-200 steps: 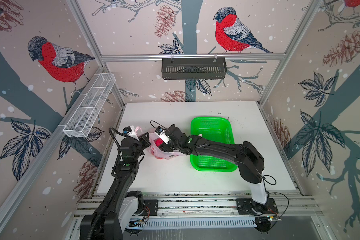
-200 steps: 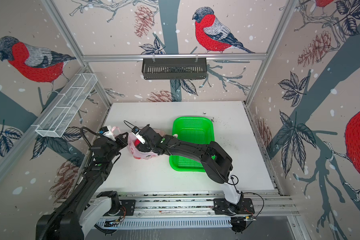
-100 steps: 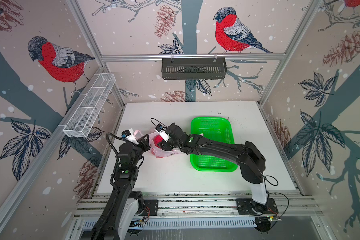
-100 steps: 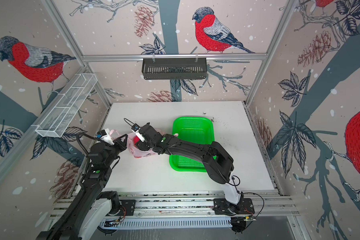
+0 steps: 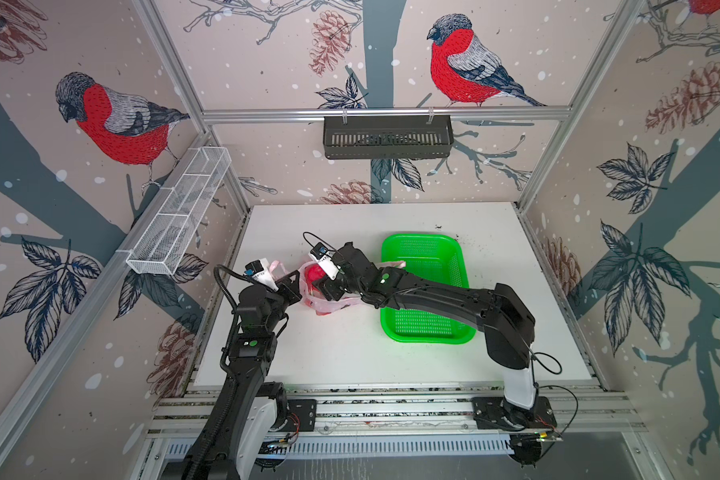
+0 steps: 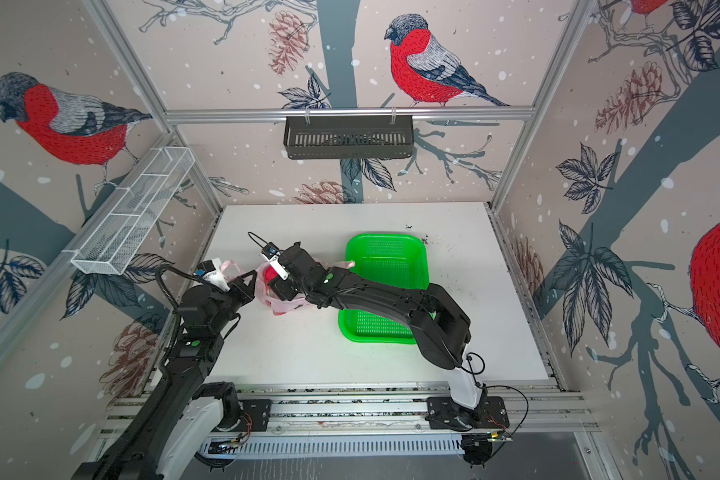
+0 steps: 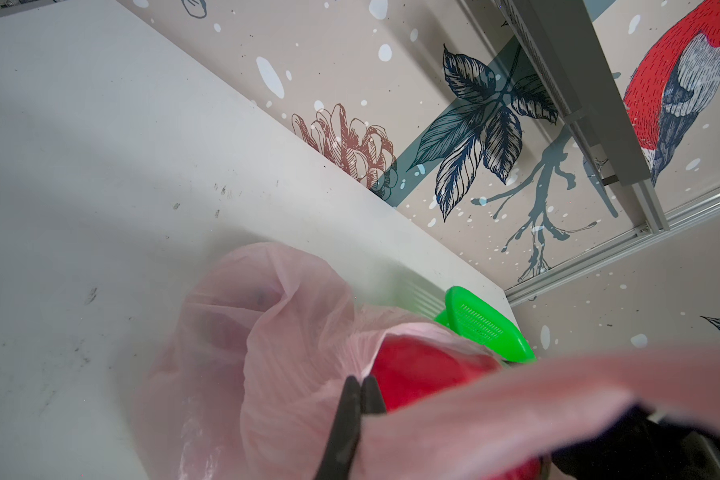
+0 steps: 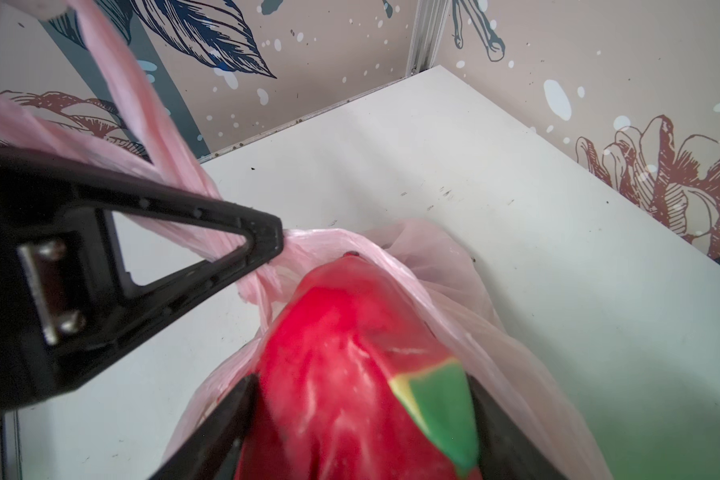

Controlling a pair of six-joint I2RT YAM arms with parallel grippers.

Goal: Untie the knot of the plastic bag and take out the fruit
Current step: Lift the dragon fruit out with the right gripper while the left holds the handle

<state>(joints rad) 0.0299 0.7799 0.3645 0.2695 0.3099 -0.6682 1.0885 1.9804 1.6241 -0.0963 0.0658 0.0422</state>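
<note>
White tabletop [image 5: 350, 353] is filling the middle of both top views, and I am finding all the work on its left half. Right of the middle, the green basket [image 5: 416, 328] is standing with the right arm crossing over it. I am seeing no fruit in the part that is showing.

Just left of the basket, the plastic bag [image 5: 329, 306] is lying slumped on the table with its pale pink film spreading open. One loop handle [image 5: 391, 264] is trailing right onto the basket rim and the other is running left. I am seeing no tied bunch anywhere, so I am judging that the knot is already undone.

In the lower centre of the right wrist view, a dragon fruit [image 8: 341, 332] is showing bare, red with one green-tipped scale. The film is lying around it, not over it. The right pincer [image 8: 362, 415] is gripping this fruit, one finger pressing on each side. The left pincer [image 7: 360, 386] is closed on the bag's film at the mouth and is holding the opening up.

So I am counting the untying as done and the taking out as only beginning. This fruit is sitting in the bag's mouth, not yet clear of it. How many more are lying under the film, I cannot tell.
</note>
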